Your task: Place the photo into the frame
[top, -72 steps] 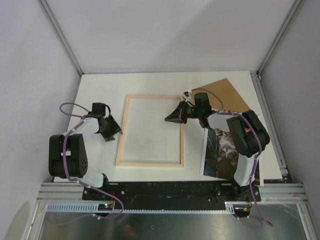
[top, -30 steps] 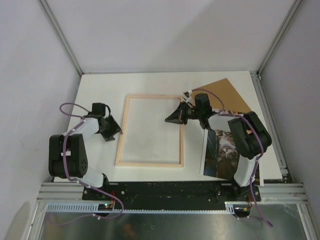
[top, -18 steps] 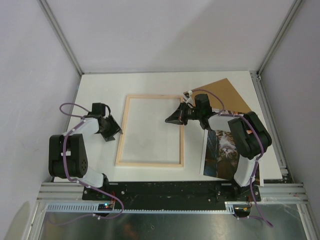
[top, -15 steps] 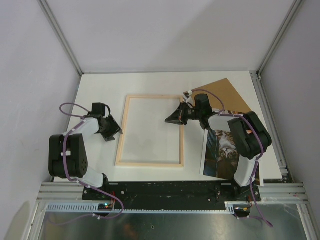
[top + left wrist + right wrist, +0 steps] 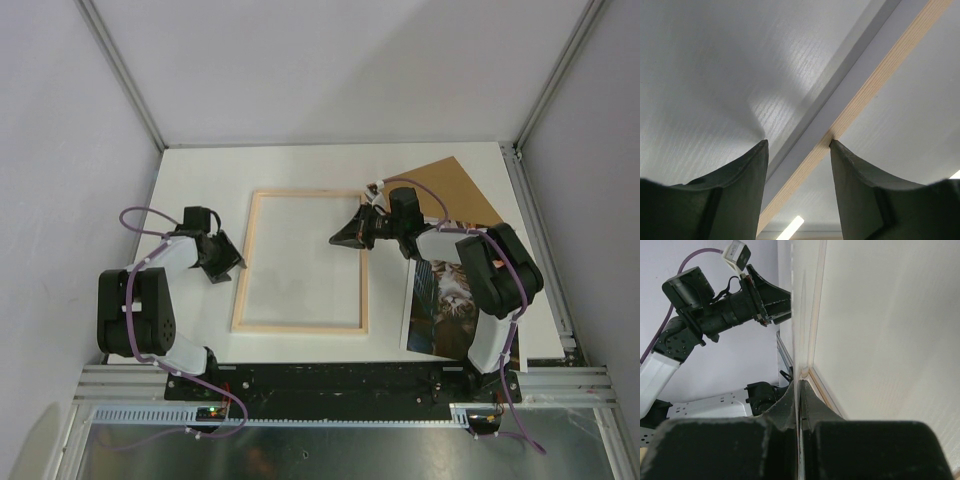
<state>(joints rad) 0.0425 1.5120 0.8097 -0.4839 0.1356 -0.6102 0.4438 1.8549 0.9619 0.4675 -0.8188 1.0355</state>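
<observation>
Frame (image 5: 300,327) flat near the middle of the table (image 5: 200,180), pale wood side up, long sides running away from the arm bases. Left gripper (image 5: 226,267) low at the frame's left rail, about halfway along it, jaws spread. In the left wrist view, the wood rail (image 5: 875,85) running diagonally through the gap of the same gripper (image 5: 797,145), right fingertip (image 5: 840,155) against the rail's edge, left fingertip on the table side; no firm clamp visible. Right gripper (image 5: 340,239) up above the frame's opening, in its far half, fingers pressed together on the edge of a thin, clear sheet. In the right wrist view, the closed tip (image 5: 801,386) set on the edge of the sheet, clear of the rail (image 5: 812,315). Photo (image 5: 448,292) flat on the table near the right near corner, partly under the right arm, outside the frame, well apart from both grippers. Brown backing board (image 5: 455,185) beyond the photo, toward the far right corner.
</observation>
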